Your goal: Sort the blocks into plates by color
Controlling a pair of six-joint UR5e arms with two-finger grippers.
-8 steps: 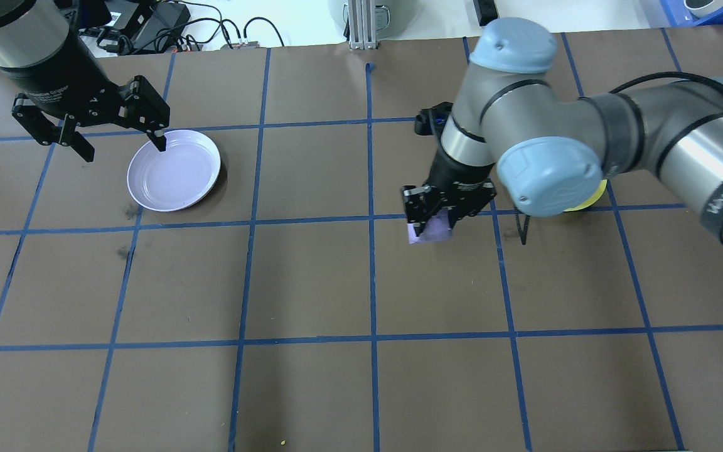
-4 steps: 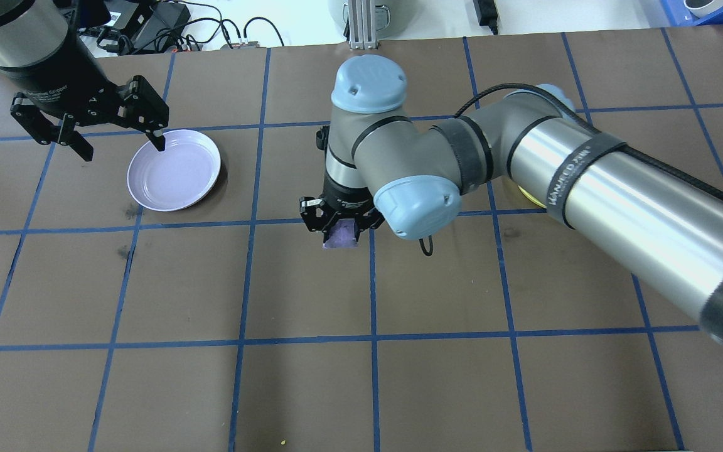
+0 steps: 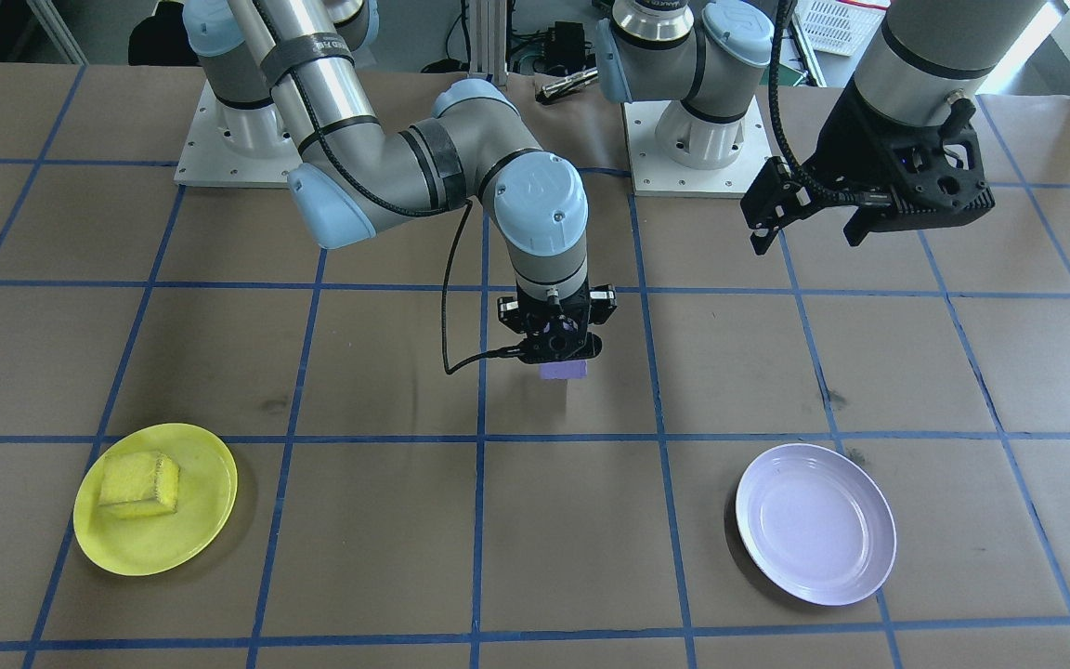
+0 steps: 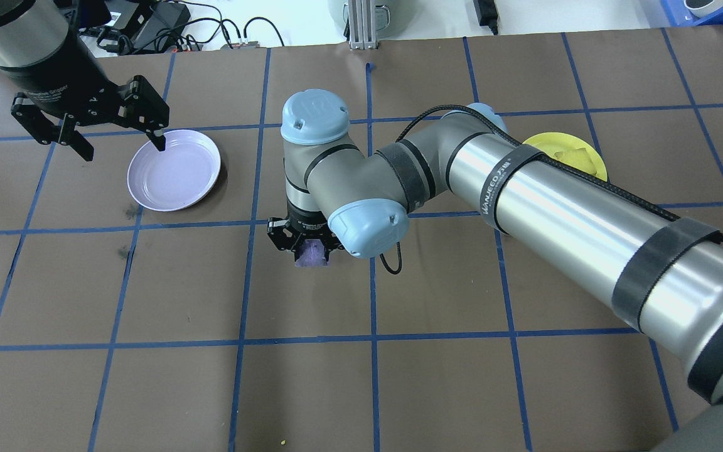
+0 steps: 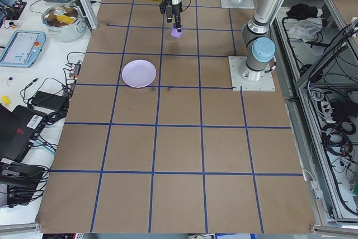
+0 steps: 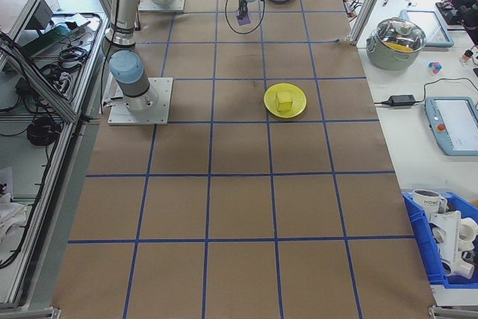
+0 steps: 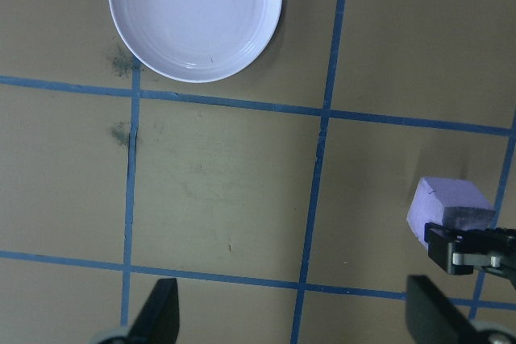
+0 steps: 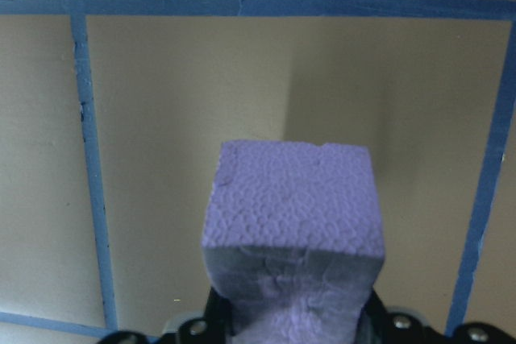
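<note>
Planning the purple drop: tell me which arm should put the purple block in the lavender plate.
Right. The right gripper already holds the purple block above the table, short of the lavender plate. The left gripper hangs open and empty by the plate.

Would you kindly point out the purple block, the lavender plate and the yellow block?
purple block (image 3: 563,370), front-facing view, its lower face below the gripper.
lavender plate (image 3: 815,522), front-facing view, bare centre.
yellow block (image 3: 137,483), front-facing view, top face.

Purple block (image 3: 564,370), lavender plate (image 3: 815,523)
</note>
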